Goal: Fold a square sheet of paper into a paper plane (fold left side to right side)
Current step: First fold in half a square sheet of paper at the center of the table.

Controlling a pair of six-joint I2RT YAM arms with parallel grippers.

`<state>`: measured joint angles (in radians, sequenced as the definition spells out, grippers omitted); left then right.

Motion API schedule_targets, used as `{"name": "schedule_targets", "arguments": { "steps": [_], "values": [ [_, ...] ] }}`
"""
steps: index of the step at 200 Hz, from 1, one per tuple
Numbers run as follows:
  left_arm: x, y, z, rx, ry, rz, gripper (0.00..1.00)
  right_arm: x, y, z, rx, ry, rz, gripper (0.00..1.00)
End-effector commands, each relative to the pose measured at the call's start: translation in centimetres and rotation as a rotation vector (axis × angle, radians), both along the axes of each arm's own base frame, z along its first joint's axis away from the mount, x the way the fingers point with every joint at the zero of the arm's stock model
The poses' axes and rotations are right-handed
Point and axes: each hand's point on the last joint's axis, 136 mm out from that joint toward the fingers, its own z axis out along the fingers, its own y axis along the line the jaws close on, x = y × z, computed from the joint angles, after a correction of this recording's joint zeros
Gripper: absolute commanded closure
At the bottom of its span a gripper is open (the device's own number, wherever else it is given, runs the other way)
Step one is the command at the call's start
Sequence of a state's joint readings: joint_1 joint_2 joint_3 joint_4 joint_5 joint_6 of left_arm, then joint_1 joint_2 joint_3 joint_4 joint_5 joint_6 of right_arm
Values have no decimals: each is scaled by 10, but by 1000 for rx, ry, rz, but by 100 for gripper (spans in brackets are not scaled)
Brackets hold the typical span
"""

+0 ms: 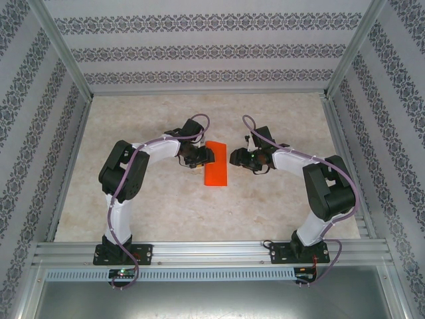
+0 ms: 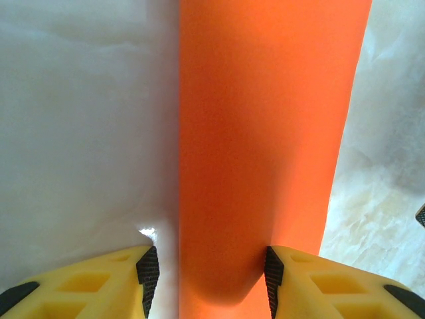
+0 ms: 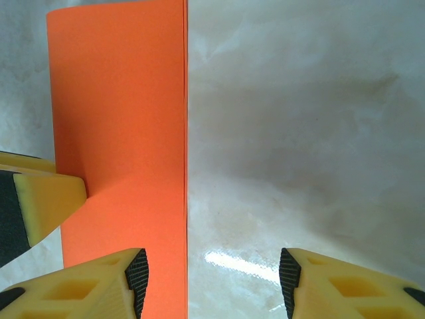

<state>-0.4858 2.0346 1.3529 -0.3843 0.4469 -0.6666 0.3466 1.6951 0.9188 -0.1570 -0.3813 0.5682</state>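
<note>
Paper: the square sheet of paper (image 1: 216, 166) lies on the table (image 1: 279, 212) as a tall orange rectangle, apparently doubled over, midway between the two arms.

Left of the paper: the left gripper (image 1: 201, 157) sits at the sheet's left long edge with its jaws spread wide. One pad (image 2: 147, 269) is over bare table just beside that edge and the other is over the orange. It grasps nothing.

Right of the paper: the right gripper (image 1: 234, 158) sits at the opposite long edge, also spread wide and empty. It has one finger (image 3: 136, 272) above the sheet and the other above the table.

Why so placed: each claw straddles an edge instead of pinching it. That suggests pressing and steadying, with the left bearing down on the fold side while the right guards the free edges.

Look of the paper: it is bright, plain and unmarked. A fine line along the right edge suggests two layers meeting neatly. Soft shading near the left gripper hints the fold may not be pressed fully flat.

Stage: the left-to-right fold looks made, and sharpening the crease probably remains.
</note>
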Motion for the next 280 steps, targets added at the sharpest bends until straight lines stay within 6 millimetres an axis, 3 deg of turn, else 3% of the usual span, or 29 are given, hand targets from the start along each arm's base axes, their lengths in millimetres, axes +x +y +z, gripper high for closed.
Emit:
{"name": "schedule_targets", "arguments": {
  "steps": [1, 280],
  "values": [
    [-6, -7, -26, 38, 32, -11, 49, -4, -2, 4, -9, -13, 14, 43],
    [-12, -8, -32, 79, 53, -49, 50, -3, 7, 12, -3, -28, 40, 43]
  ]
}}
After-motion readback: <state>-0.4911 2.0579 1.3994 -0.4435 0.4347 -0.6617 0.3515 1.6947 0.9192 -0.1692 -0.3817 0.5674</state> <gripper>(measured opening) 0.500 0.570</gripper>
